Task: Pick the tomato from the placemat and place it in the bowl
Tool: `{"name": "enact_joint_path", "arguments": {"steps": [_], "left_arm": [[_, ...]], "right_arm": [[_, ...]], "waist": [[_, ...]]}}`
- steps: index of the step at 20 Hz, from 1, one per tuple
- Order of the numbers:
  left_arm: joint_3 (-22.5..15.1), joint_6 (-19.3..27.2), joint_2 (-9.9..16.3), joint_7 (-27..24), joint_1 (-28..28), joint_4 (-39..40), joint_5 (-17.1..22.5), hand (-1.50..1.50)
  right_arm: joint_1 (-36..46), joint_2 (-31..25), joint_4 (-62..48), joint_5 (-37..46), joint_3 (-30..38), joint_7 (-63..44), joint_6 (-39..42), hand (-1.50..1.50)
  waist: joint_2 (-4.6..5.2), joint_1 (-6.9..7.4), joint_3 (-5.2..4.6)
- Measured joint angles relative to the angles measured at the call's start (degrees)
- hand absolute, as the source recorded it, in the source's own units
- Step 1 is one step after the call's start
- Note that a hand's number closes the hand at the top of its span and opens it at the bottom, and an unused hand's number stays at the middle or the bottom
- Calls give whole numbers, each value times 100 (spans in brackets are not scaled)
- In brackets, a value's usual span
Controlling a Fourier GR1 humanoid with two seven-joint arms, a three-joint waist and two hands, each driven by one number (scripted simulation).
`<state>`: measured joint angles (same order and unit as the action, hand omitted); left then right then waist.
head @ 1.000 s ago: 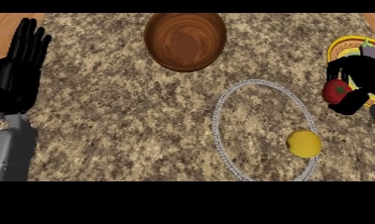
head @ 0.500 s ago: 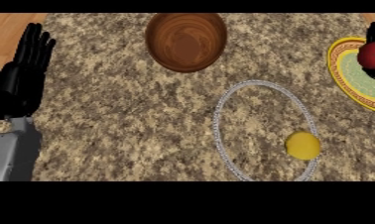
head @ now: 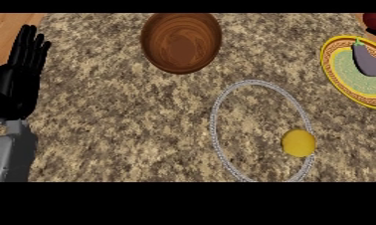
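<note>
From the head view, the left hand [head: 22, 77] rests at the left edge of the speckled surface [head: 110, 119], fingers straight and up, holding nothing. The right hand is mostly out of sight at the top right edge, holding the tomato. A wooden bowl [head: 180, 41] sits near the top. The round placemat [head: 263, 130] carries a yellow ball-like fruit [head: 299, 143] near its right rim, well apart from the hand. A yellow plate [head: 345, 77] at the right holds an eggplant [head: 363, 58].
</note>
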<state>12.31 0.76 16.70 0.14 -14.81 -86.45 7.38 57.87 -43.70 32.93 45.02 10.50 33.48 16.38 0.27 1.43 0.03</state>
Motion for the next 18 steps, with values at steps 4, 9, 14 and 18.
{"name": "enact_joint_path", "arguments": {"steps": [4,9,14,18], "left_arm": [[56,-1,53,24,-71,53,6,0],[85,-49,56,62,111,-116,50,0],[81,-2,30,23,36,-38,-9,0],[93,-22,12,-40,7,55,-8,0]], "right_arm": [[459,314,87,-422,212,-200,568,150],[984,839,352,-770,293,-949,1138,150],[1441,1425,516,-894,228,-1744,1321,150],[1675,1896,611,-861,46,-2195,1355,150]], "waist": [[-22,-54,-5],[-46,-81,-7],[-37,-93,-8],[-30,-90,-8]]}}
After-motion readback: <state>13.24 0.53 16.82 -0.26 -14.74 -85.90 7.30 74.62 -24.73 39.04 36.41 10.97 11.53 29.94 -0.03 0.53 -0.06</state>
